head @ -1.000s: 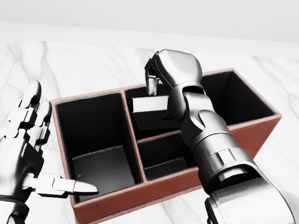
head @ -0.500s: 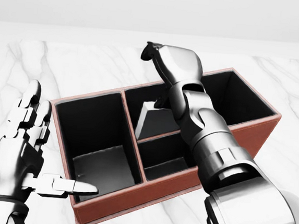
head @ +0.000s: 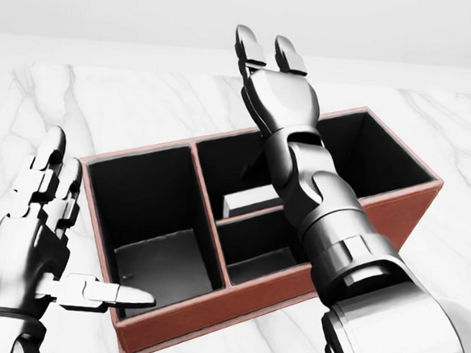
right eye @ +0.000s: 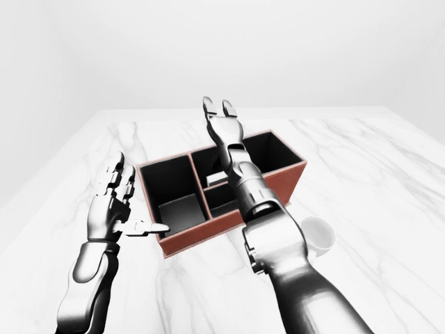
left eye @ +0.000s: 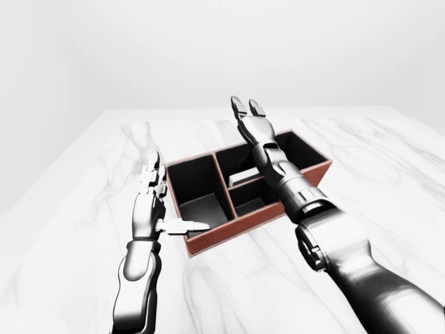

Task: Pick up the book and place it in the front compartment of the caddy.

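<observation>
Book (head: 254, 201) lying flat in a caddy (head: 175, 324) compartment, below splayed, empty right hand (head: 278, 89) fingers. Left hand (head: 36, 242) open, holding nothing. Probably light and stiff, best pinched across its thin edges.

Bare simulated room, white marble tabletop (left eye: 389, 181)

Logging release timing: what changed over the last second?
The right hand let go of the book, opened and rose; the book dropped and now lies low in the caddy's upper-middle compartment. Left hand, caddy and camera stayed put.
</observation>
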